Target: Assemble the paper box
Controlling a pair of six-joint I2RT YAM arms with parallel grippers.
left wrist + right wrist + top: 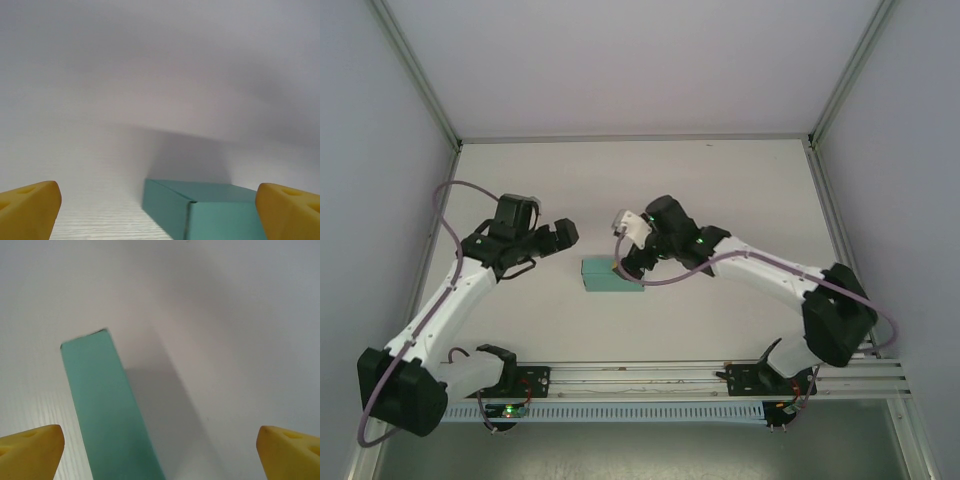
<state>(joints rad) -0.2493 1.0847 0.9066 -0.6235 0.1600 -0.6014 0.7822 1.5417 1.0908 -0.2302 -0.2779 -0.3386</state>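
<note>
The paper box (610,277) lies mid-worktop (720,180), edges free; left end effector (564,234) and right end effector (624,266) spread wide, empty

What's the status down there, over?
Left claw open, right claw open. Paper box folded up, lying on table, ungripped. No obstruction seen.

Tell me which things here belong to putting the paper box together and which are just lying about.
For the job:
- paper box, already box-shaped, resting on the table
- left fingers, open
- right fingers, open, above the box

Just there:
- white table
- metal rail along its near edge
</note>
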